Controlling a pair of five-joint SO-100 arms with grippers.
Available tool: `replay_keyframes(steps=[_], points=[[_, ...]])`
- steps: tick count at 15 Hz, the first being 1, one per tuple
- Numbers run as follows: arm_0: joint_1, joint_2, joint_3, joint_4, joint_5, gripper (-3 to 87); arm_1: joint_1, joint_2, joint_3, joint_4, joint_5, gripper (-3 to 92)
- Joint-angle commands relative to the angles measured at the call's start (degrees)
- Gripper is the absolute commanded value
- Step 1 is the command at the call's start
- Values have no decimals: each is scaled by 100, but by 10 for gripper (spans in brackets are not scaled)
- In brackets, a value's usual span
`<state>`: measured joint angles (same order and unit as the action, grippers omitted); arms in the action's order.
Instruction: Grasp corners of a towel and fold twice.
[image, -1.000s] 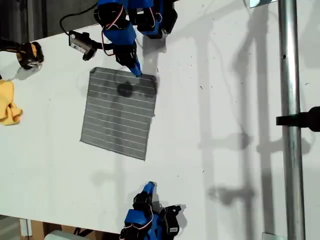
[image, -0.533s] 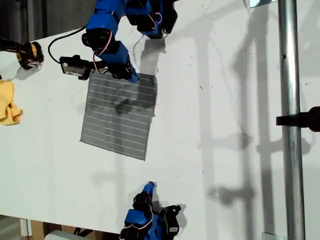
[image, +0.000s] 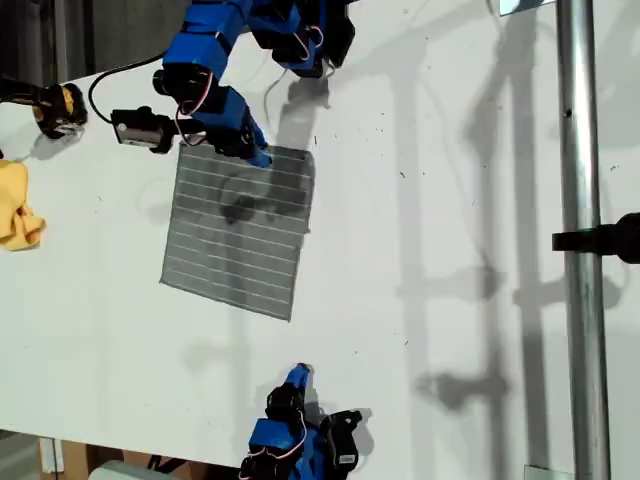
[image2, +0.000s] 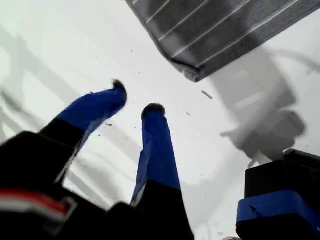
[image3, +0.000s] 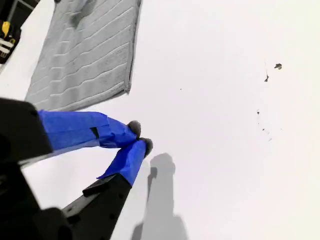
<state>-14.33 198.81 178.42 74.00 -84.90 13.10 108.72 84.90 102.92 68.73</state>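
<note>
towel (image: 240, 240) lies flat on the white table (image: 430, 330), spread as one striped rectangle, slightly skewed. it sits close to the table edge that runs along the exterior view's top, with one short side toward that edge.

my first gripper (image: 262, 157) reaches in from that same edge and hangs at the towel's near border. in the first wrist view its jaws stand a narrow gap apart with nothing between them, over bare table, and a towel corner (image2: 192, 72) lies just ahead of the tips.

my second gripper (image: 300, 374) sits by the opposite table edge, well apart from the towel. its tips are pressed together, empty, and it points toward the nearest corner (image3: 129, 90).

yellow cloth (image: 17, 208) is bunched at the table's edge on the exterior view's left.
</note>
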Motion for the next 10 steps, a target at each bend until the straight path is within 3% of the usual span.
replay_keyframes(steps=[1, 3, 7, 10], points=[[0, 35, 18, 26, -62, 2, -70, 53, -158, -79, -229, 325], [0, 35, 18, 26, -62, 3, -132, -18, -299, -114, -466, 437], [0, 35, 18, 26, -79, 2, -53, -141, 35, -26, -431, 438], [0, 35, 18, 26, -79, 2, 35, -211, 1046, -624, -413, 420]])
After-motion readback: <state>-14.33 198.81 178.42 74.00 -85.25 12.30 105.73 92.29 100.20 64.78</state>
